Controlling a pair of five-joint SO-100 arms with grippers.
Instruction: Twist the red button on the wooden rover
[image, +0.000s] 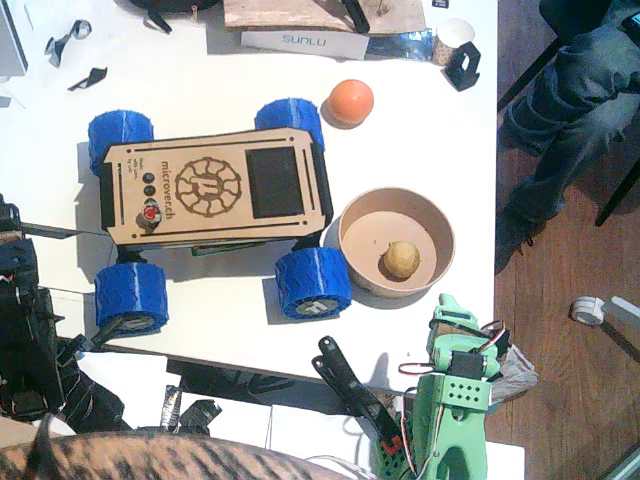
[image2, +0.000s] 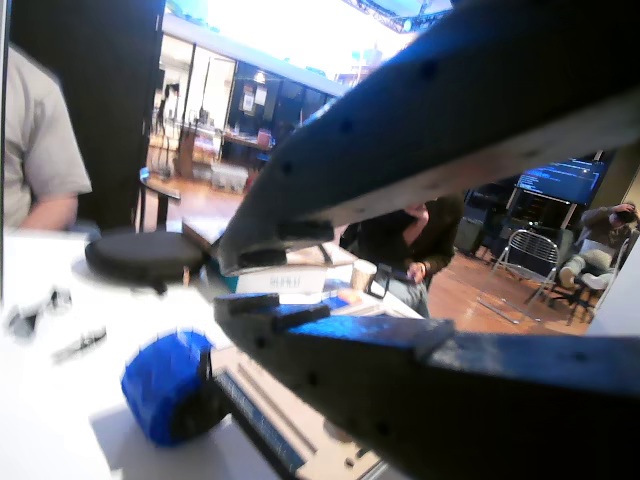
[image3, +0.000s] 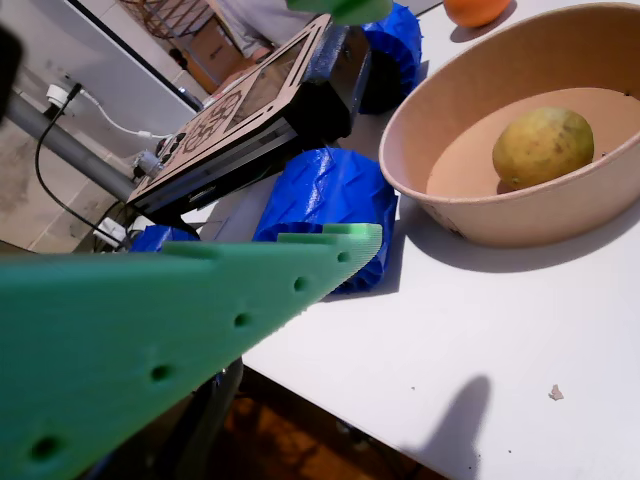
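Approach step, no contact yet. Red button (image: 150, 212) on wooden rover (image: 215, 188) deck, near left pincer (image2: 215, 285), well apart from right pincer (image: 455, 318). Left pincer narrowly parted, empty; right pincer state: cannot tell. Next: left pincer descend over button, close, rotate.
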